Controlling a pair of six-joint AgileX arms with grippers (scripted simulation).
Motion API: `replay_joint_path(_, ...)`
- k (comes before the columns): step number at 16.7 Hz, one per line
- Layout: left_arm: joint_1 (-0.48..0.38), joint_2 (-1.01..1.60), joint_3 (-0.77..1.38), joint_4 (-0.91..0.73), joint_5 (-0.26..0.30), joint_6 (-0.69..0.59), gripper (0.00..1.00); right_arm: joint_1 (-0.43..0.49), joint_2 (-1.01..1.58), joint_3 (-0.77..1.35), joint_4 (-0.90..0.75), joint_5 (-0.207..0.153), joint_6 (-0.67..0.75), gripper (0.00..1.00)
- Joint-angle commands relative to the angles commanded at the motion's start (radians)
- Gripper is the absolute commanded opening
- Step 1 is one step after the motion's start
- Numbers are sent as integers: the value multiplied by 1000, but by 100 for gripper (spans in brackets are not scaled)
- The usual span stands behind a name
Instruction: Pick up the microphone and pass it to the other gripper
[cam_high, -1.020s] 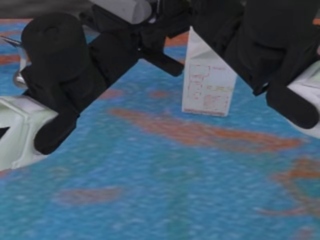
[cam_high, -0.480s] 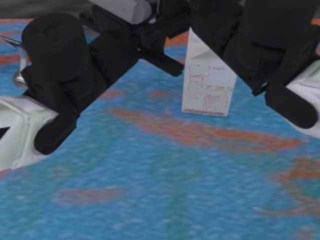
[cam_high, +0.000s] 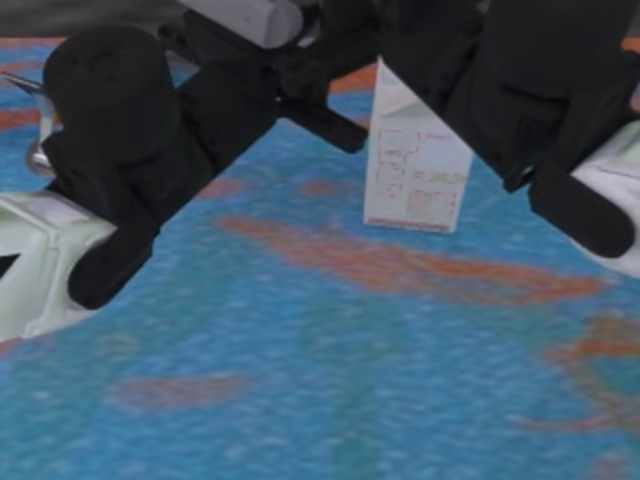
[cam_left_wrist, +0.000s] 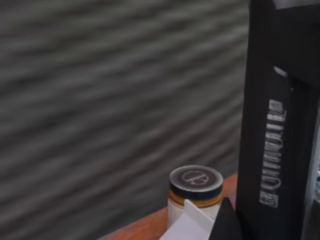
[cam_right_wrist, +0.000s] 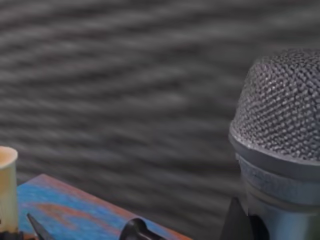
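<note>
the mic (cam_right_wrist: 280, 145) looks light and stiff with a slick handle, best gripped mid-handle, far between both arms; jaw states: cannot tell.

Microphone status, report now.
Both arms raised at the far edge, wrists close together. Microphone fills the right wrist view, mesh head up. Grip unclear. White carton stands below.

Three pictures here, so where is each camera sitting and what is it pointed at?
Top view: above the table, looking down; both black arms fill the far edge beside a white carton.
Left wrist view: on the left arm, facing the grey wall; the other arm's black body and a jar show.
Right wrist view: on the right arm; microphone head close.
Both wrist views share the grey wall.
</note>
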Motion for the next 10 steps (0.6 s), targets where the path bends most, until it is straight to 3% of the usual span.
replay_joint_path(3, 0, 0, 0, 0, 0, 0, 0, 0, 0, 0, 0, 0, 0, 0)
replay_joint_path(10, 0, 0, 0, 0, 0, 0, 53, 0, 0, 0, 0, 0, 0, 0)
